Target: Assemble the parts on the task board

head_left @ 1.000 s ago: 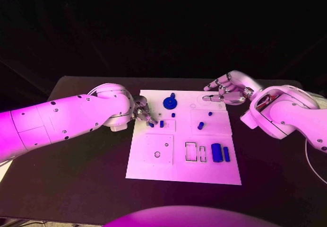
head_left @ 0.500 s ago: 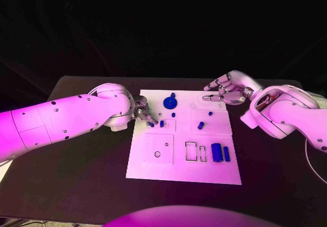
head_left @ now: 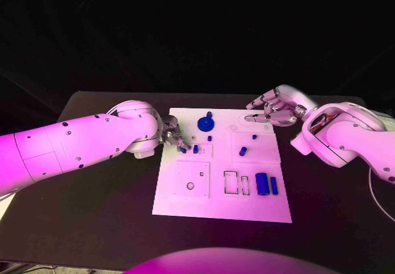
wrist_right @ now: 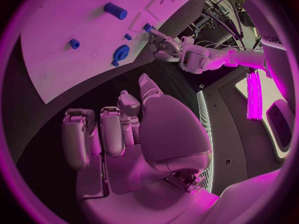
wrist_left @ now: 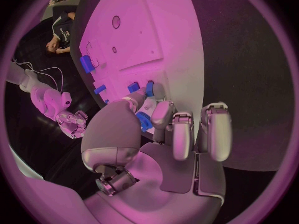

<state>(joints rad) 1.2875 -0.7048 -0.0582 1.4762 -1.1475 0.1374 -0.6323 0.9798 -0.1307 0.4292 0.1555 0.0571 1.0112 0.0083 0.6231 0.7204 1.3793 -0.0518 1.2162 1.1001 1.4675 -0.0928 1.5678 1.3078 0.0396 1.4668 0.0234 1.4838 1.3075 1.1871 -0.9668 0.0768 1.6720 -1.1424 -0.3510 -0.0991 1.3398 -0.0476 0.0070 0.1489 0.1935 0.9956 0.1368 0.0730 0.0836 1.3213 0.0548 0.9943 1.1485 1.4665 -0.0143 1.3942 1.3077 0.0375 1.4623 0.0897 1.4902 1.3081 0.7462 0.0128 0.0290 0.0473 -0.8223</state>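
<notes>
Almost nothing has shifted over the last second: both arms hold the same poses, and the left hand (head_left: pixel 171 137) stays at the task board (head_left: pixel 222 208) by its left edge. That hand's fingers are closed round a small blue part (wrist_left: pixel 144 122), seen from the left wrist, while its fingertips reach down beside two short blue pegs (head_left: pixel 188 149) near the board's edge. The right hand (head_left: pixel 275 109) hovers over the board's far right corner, fingers curled in and nothing visible in them. Elsewhere on the board lie a round blue knob (head_left: pixel 205 123), a slanted blue peg (head_left: pixel 243 151) and two blue bars (head_left: pixel 266 184) beside the rectangular slots. The step in hand looks like seating the left hand's part near the pegs. The next move probably calls for lining it up over its socket and pressing straight down; the socket itself is hidden by the fingers.
</notes>
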